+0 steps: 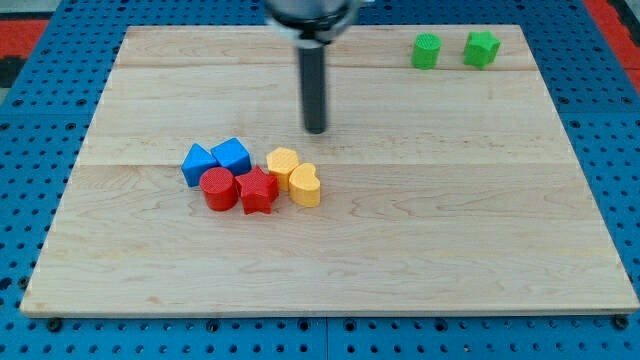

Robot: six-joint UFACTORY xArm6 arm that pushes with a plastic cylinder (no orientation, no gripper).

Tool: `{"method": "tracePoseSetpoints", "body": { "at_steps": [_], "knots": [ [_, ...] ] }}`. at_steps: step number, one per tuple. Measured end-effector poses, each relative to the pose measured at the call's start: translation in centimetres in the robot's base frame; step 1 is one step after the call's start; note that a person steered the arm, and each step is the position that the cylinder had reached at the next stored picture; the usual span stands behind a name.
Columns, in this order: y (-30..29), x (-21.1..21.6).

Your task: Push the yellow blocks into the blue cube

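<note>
The yellow heart [305, 186] and red star [258, 191] sat nearest, low on the surface [450, 250]. My tip [315, 130], a bare rod holding nothing, stood just behind the yellow ones, not touching. The other yellow block [283, 163] lay near the blue cube [232, 155], a small gap between. I think the tip should go round to their right and push left slowly, so neither slips away.

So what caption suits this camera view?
My tip hovers just behind two yellow blocks beside the blue cube.
</note>
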State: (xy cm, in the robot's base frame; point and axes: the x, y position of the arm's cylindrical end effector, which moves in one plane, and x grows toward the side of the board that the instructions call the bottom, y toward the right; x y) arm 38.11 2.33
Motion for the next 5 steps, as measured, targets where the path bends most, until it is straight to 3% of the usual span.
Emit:
{"method": "tracePoseSetpoints", "body": {
  "at_steps": [1, 2, 3, 4, 5],
  "knots": [
    [8.6, 6.0],
    [7.6, 13.3],
    [1.5, 14.8],
    [-4.2, 9.5],
    [-6.2, 4.3]
  ]
}}
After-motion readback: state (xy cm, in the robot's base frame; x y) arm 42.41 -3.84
